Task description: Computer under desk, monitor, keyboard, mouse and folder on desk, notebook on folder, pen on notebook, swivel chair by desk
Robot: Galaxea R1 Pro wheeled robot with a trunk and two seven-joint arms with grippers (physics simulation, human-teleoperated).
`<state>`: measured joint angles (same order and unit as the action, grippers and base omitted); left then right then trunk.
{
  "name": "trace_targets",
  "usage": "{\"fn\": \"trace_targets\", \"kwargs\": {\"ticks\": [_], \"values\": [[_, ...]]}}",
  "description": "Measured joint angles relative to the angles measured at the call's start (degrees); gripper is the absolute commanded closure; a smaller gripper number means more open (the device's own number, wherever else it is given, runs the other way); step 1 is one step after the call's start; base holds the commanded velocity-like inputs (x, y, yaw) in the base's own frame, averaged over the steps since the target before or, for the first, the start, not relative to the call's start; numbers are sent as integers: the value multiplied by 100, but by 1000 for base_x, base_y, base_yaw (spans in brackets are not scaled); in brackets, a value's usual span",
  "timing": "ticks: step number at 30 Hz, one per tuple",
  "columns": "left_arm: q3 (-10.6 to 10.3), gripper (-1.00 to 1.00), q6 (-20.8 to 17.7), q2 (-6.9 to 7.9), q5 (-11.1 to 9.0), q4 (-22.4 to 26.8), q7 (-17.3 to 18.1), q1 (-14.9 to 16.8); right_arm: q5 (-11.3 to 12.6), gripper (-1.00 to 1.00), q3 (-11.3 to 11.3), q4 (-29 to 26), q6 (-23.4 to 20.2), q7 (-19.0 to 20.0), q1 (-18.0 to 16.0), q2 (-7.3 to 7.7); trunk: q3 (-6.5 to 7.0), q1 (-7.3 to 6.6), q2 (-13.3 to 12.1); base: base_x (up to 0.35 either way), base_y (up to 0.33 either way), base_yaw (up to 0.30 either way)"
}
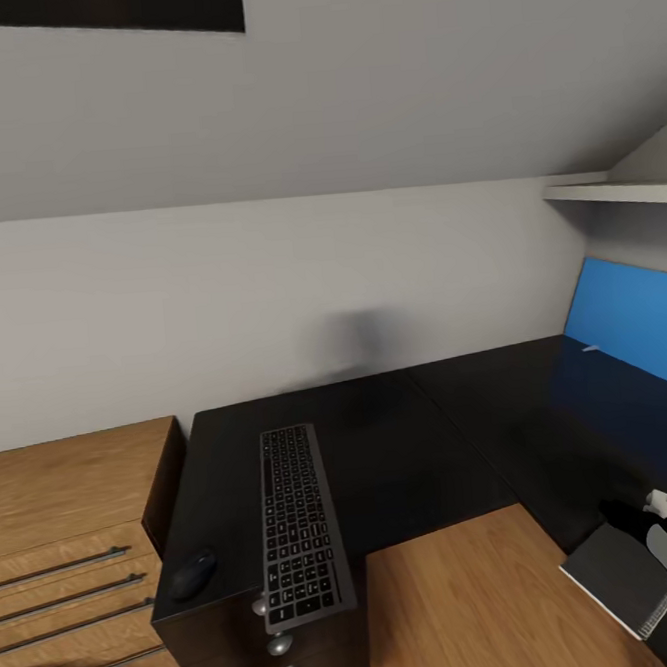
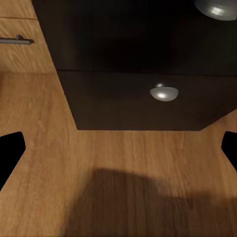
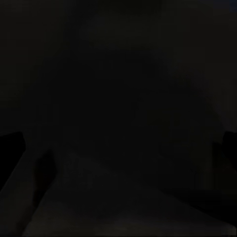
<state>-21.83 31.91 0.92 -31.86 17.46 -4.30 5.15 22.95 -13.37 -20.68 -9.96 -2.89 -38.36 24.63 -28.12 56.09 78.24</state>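
From my head camera: black L-shaped desk (image 1: 432, 436) fills the centre, running out toward 3 o'clock. Dark grey keyboard (image 1: 299, 520) lies flat on its near wing, long axis toward 12, near end overhanging the front edge above the round drawer knobs. Black mouse (image 1: 193, 573) sits on the desk at the keyboard's 9 o'clock, near but apart. Dark notebook (image 1: 623, 576), spiral-bound on one edge, shows at 4 o'clock, tilted.

I stood in a home bedroom workspace: sloped ceiling, black corner desk (image 1: 413, 448), keyboard (image 1: 298, 522), and wooden dresser (image 1: 69, 535) on wood flooring.
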Motion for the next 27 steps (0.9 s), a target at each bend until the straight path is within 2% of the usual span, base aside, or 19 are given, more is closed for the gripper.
{"fn": "trace_targets", "kwargs": {"ticks": [8, 27], "values": [[0, -100, 0, 0, 0, 0, 1, 0, -20, -100, 3, 6, 4, -7, 0, 1, 0, 0, 0, 0, 127, 0], [-1, -100, 0, -3, 1, -4, 1, 0, -2, -100, 3, 4, 15, 4, 0, -4, 0, 0, 0, -55, 39, 0]]}}
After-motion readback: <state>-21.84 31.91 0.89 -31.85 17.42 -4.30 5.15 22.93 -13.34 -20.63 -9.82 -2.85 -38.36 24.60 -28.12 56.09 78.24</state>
